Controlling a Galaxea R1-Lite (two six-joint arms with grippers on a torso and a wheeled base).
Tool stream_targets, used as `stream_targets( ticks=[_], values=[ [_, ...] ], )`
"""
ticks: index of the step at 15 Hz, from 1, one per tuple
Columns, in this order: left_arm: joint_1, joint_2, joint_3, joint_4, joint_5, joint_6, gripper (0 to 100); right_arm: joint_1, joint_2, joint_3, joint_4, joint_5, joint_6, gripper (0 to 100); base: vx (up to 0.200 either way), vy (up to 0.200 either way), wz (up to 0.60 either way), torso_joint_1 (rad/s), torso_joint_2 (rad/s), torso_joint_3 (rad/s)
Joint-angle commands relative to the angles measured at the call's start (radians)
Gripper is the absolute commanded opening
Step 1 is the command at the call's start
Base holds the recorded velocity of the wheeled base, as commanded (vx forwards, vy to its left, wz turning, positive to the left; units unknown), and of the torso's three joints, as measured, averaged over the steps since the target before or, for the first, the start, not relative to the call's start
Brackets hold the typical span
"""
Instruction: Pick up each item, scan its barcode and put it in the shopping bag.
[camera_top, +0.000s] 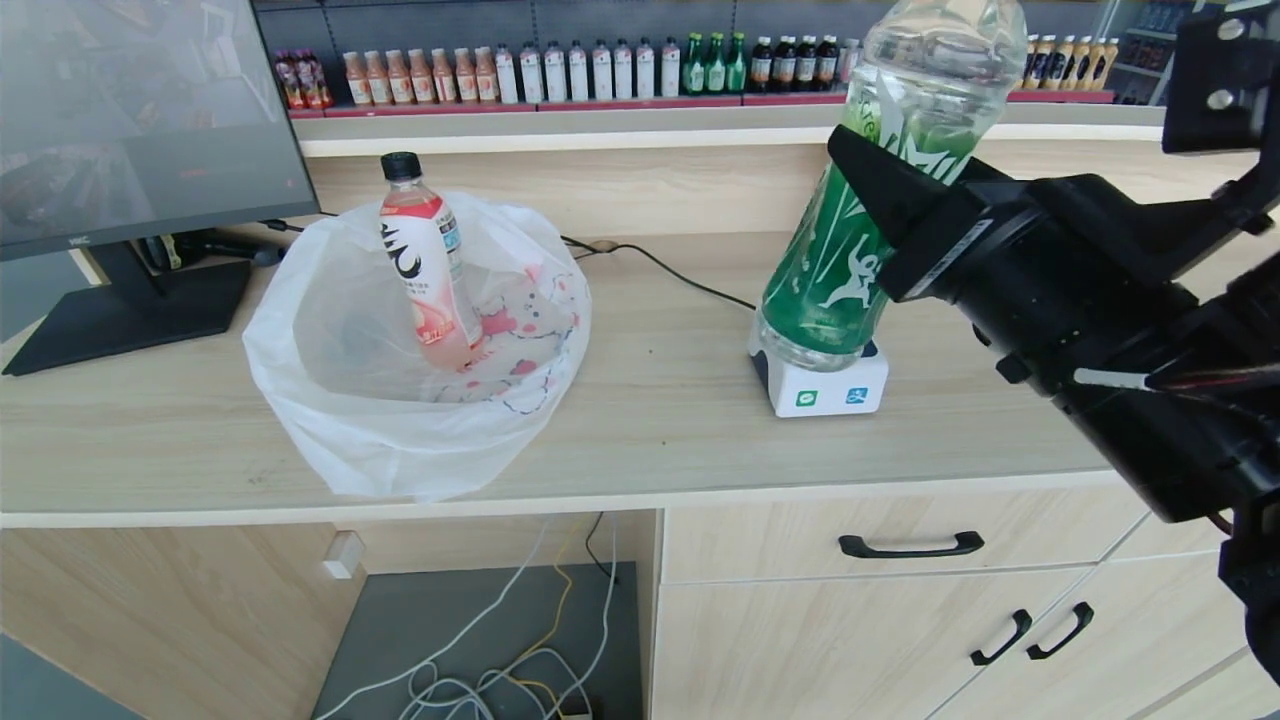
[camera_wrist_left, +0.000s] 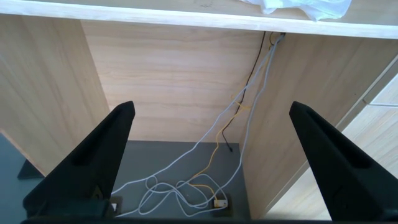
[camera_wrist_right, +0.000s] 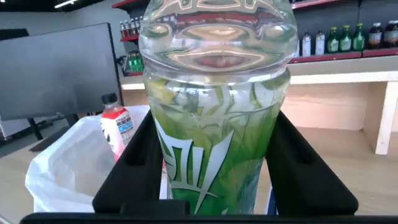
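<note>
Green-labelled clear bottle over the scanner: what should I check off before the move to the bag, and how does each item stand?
1. Grasp: right gripper is shut on the green-labelled clear plastic bottle: ok.
2. Scan position: bottle base is tilted right over the small white scanner box: ok.
3. Barcode facing the scanner: cannot tell.
4. Mouth of the white plastic shopping bag open: ok.
5. Room in bag: pink-labelled bottle with black cap leans inside, with space beside it: ok.
6. Other arm: left gripper is open, below the light wooden countertop, off the likely path: ok.
</note>
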Motion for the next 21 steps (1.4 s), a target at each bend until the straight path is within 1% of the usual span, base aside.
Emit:
stream_targets(
  ticks=[1,2,3,5,7,11,13,20,21],
  values=[
    [0.001,0.0,0.0,0.0,0.0,-0.001,100,0.002,-0.004,0.026,-0.013,0.0,-0.063,0,0.0,0.0,0.0,0.0,0.0,0.0],
    [0.001,0.0,0.0,0.0,0.0,-0.001,100,0.002,-0.007,0.032,-0.019,0.0,-0.078,0,0.0,0.0,0.0,0.0,0.0,0.0],
    [0.001,0.0,0.0,0.0,0.0,-0.001,100,0.01,-0.007,0.072,-0.058,0.006,-0.149,0,0.0,0.0,0.0,0.0,0.0,0.0],
    [0.001,0.0,0.0,0.0,0.0,-0.001,100,0.018,-0.007,0.119,-0.122,0.031,-0.244,0,0.0,0.0,0.0,0.0,0.0,0.0],
    [0.0,0.0,0.0,0.0,0.0,-0.001,100,0.021,-0.007,0.139,-0.154,0.034,-0.293,0,0.0,0.0,0.0,0.0,0.0,0.0],
    [0.001,0.0,0.0,0.0,0.0,-0.001,100,0.039,-0.01,0.138,-0.156,0.034,-0.315,0,0.0,0.0,0.0,0.0,0.0,0.0],
    [0.001,0.0,0.0,0.0,0.0,-0.001,100,0.051,-0.01,0.138,-0.156,0.034,-0.307,0,0.0,0.0,0.0,0.0,0.0,0.0],
    [0.0,0.0,0.0,0.0,0.0,0.0,100,0.05,-0.002,0.133,-0.156,0.032,-0.272,0,0.0,0.0,0.0,0.0,0.0,0.0],
    [0.0,0.0,0.0,0.0,0.0,0.0,100,0.05,-0.002,0.136,-0.156,0.032,-0.27,0,0.0,0.2,0.0,0.002,0.0,0.002]
  ],
)
